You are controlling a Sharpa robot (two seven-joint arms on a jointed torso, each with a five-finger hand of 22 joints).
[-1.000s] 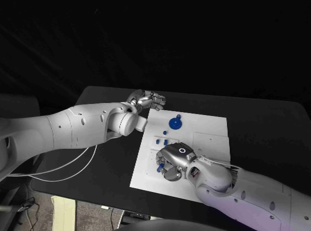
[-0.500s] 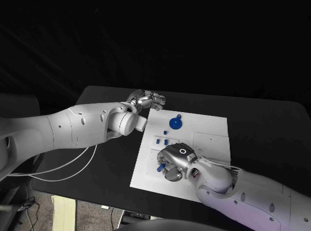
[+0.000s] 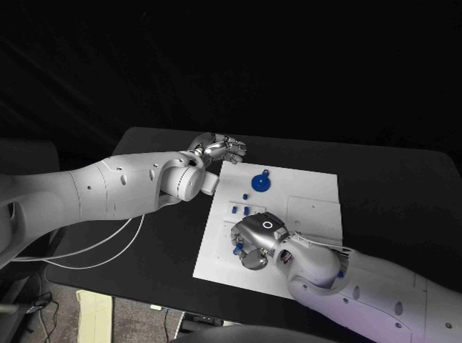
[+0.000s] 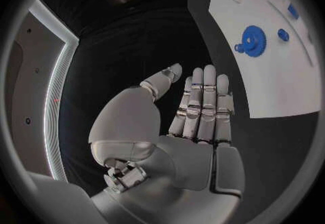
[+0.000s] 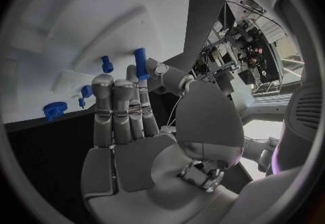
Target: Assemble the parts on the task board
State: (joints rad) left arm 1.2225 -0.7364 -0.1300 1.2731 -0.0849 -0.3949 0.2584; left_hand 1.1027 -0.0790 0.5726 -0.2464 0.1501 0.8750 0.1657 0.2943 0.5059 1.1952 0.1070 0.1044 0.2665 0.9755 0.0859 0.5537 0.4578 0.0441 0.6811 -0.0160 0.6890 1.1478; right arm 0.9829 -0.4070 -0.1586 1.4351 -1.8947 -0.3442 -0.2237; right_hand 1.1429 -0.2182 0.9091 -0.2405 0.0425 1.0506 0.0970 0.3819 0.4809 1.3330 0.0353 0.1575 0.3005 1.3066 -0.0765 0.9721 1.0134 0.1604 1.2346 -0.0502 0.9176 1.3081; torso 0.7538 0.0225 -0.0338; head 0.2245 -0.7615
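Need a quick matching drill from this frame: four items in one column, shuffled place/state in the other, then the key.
Items
1. left robot hand
2. right robot hand
3. blue gear
4. task board

Descriptions
A. white plate lying on the black table
B. lies on the board's far end
C. over the board's near end, pinching a blue peg
D. off the board by its far left corner, holding nothing, fingers partly curled

Pairs: 1-D, 2-C, 3-B, 4-A

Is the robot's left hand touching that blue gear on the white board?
Apart. In the left wrist view the left hand is open over the black table, and dark table shows between its fingertips and the blue gear on the task board.
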